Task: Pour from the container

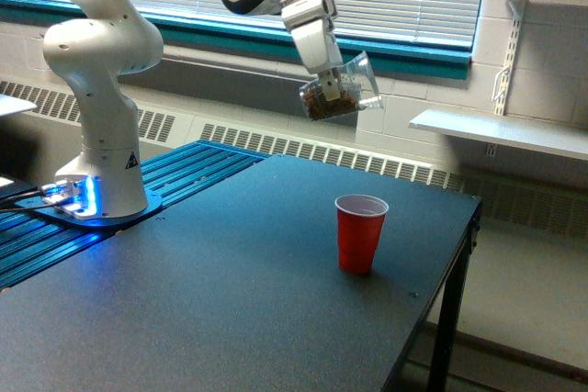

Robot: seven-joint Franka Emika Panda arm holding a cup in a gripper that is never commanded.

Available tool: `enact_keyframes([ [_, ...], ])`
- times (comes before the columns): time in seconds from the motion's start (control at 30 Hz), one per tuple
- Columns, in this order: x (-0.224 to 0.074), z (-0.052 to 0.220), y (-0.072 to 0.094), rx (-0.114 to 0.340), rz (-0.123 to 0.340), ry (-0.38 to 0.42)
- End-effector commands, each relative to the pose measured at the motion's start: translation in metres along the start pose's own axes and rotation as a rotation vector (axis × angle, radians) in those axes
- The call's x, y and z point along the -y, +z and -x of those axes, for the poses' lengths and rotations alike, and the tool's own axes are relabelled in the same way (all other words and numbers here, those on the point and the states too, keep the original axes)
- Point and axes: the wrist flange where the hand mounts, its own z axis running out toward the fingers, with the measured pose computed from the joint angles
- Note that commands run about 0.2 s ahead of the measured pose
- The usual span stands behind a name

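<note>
My gripper [328, 83] is shut on the container [340, 89], a small clear plastic cup tilted with its mouth toward the exterior view's right and brown granular bits lying in its lower part. It hangs high above the dark table [230, 309]. Below it and a little to the exterior view's right stands the red cup [359, 233], upright and with a white inside, near the table's right side.
The arm's white base [101, 162] stands at the exterior view's left on a blue ribbed plate [184, 176]. A window with blinds and a teal sill runs behind. White shelves [501, 130] hang at the exterior view's right. The table edge [459, 254] drops off beside the red cup.
</note>
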Motion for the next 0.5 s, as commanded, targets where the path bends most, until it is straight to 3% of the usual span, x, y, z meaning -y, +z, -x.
enact_keyframes([
  [0.03,-0.001,0.006,0.008,0.016,0.013,-0.003],
  [0.5,-0.003,0.016,0.036,0.067,0.059,0.000],
])
